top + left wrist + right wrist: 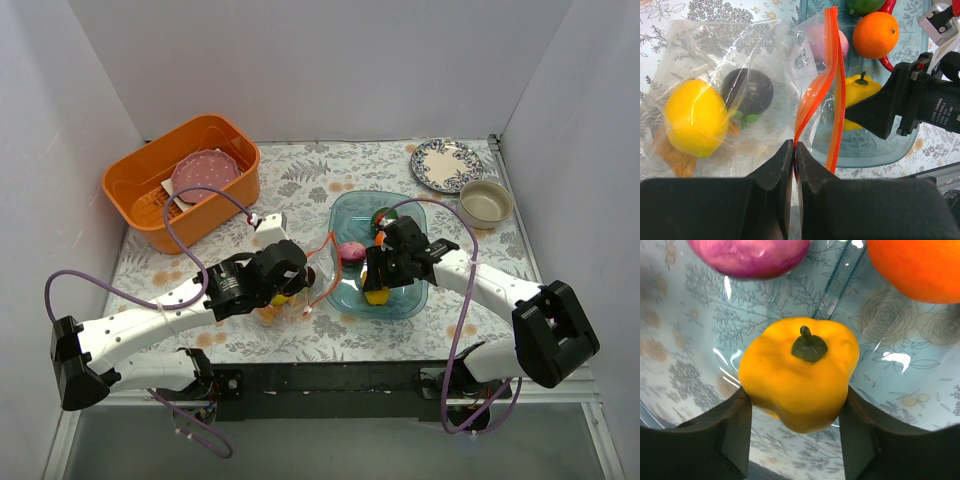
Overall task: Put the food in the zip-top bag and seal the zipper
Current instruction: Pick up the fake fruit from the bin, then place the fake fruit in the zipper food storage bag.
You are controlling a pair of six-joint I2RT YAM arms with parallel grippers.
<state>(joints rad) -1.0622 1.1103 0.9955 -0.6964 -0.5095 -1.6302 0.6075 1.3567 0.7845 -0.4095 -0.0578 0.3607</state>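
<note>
The left end effector pinches the bag's zipper, propping its mouth open beside the tray. The right end effector clamps the yellow pepper in that tray, likely for bagging.

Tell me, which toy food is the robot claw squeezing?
The yellow pepper, with its green stalk. The right gripper pinches it from both sides in the blue tray. The orange and purple onion beside it lie untouched.
</note>
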